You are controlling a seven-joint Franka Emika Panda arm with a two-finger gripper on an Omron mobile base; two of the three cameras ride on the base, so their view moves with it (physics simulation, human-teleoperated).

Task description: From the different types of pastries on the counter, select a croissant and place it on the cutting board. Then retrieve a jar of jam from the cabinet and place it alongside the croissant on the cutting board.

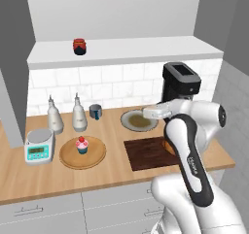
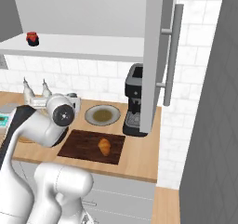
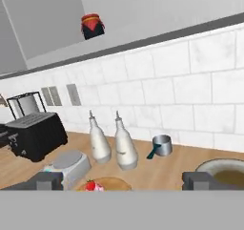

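Note:
The croissant [image 2: 105, 146] lies on the right half of the dark cutting board [image 2: 86, 146], which also shows at the counter's front [image 1: 146, 153]; my arm hides part of the croissant in the left base view. The jar of jam [image 1: 80, 46] stands alone on the white cabinet shelf [image 1: 146, 48], up and to the left of my hand. It also shows in the right base view [image 2: 32, 38] and high in the hand view [image 3: 92, 26]. My gripper [image 3: 124, 181] is open with nothing between its fingertips, held above the counter and looking at the tiled wall below the shelf. The cupcake [image 1: 81, 145] sits on a round light board [image 1: 97, 155].
Two white bottles [image 1: 54, 115] [image 1: 79, 114] and a blue-grey mug [image 1: 96, 111] stand at the wall. A scale [image 1: 39, 145] is at the left, a round plate [image 1: 138, 120] behind the board, and a coffee machine [image 1: 181, 85] at the right. The open cabinet door [image 2: 155, 56] hangs above it.

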